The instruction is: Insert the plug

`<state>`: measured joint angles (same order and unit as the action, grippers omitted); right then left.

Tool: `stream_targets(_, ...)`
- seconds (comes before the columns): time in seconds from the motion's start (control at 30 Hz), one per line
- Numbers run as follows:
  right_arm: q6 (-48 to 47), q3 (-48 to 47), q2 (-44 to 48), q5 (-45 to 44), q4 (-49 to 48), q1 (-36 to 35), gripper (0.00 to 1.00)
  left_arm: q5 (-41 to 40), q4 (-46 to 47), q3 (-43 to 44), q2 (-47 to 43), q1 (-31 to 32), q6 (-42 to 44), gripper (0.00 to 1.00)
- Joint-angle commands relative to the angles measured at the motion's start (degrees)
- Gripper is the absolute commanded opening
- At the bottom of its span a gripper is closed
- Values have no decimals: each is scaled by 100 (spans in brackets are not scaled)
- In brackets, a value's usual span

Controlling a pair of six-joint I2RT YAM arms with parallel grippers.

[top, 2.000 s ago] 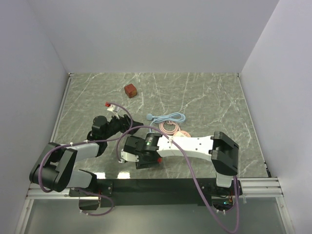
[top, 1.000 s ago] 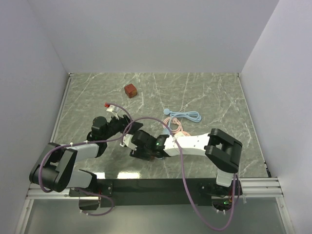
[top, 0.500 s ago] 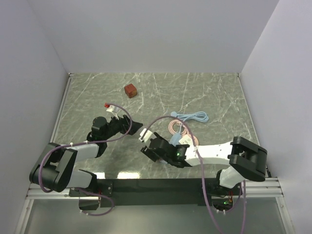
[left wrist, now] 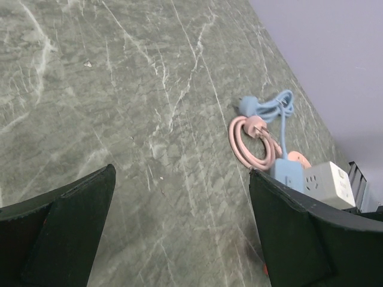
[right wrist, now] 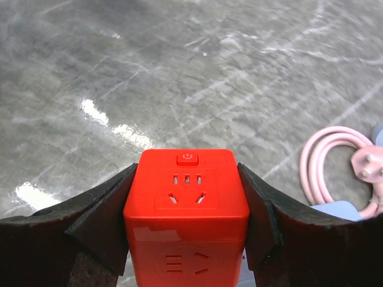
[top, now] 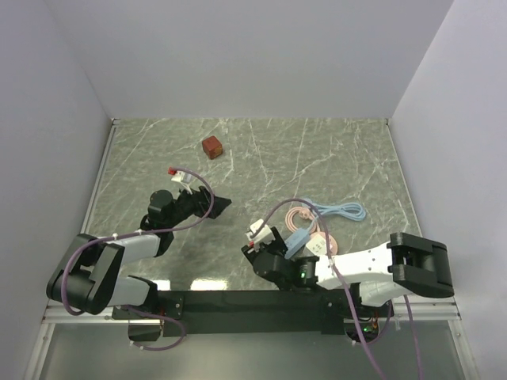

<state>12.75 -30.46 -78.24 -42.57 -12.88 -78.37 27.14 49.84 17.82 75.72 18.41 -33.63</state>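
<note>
Far half of the desk [top: 348, 150] is sitting mostly bare, so a pincer's getting plenty of room there btw the walls [top: 238, 55]. Only a brownish-red cube [top: 211, 147] is standing far-left of centre, w/ a small red-and-white bit [top: 178, 172] fixed on the left arm [top: 127, 245] itself.

Near-right is looking crowded: pink cable [top: 303, 217] and blue cable [top: 342, 210] are looping beside the right arm [top: 364, 265], which is lying low along the near edge.

Left pincer [left wrist: 179, 239] is gaping wide over bare desk. The plug [right wrist: 187, 179] is filling the right pincer [right wrist: 187, 206] gap.

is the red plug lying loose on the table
No, the right fingers clamp the red plug from both sides.
</note>
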Motion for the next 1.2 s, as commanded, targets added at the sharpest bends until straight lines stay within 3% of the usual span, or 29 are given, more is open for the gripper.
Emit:
stream_targets(0.0,1165,215,89,-1472,172,-363,0,-33,192,-77,-119,-13,111,99)
stream_targets(0.13,2001,321,37,-2298,653,-758,0,-50,184,-86,-128,-13,119,99)
stream_targets(0.23,3195,312,-33,-2756,1451,-969,0,-103,166,-112,-207,-13,128,99)
stream_targets(0.3,4468,260,-174,-3194,2068,-1224,0,-130,183,-139,-251,-13,137,99)
stream_targets(0.4,6690,-143,-717,-3565,3832,-1557,0,-130,201,-139,-260,-13,137,100)
stream_targets(0.43,7401,-519,-937,-3757,5169,-1628,0,-121,201,-130,-251,-13,146,99)
stream_targets(0.47,9053,-740,-1470,-3820,5965,-1690,0,-129,201,-121,-251,-13,137,99)
stream_targets(0.5,10087,-1177,-1797,-3881,7800,-1847,0,-138,192,-121,-234,-13,137,99)
stream_targets(0.57,12353,-1497,-2770,-3882,9595,-2058,0,-138,192,-121,-233,-13,146,99)
stream_targets(0.63,12512,-1630,-2969,-3786,9568,-2139,0,-191,166,-139,-277,-13,146,99)
stream_targets(0.7,13484,-1315,-2558,-3768,9524,-2322,0,-200,140,-148,-304,-13,155,99)
stream_targets(1.03,12490,-1208,-1520,-3645,9550,-2499,0,-156,-1,-69,-277,-13,172,99)
stream_targets(1.17,11585,-1305,-1020,-3802,9550,-2298,0,-165,-27,-51,-278,-13,172,100)
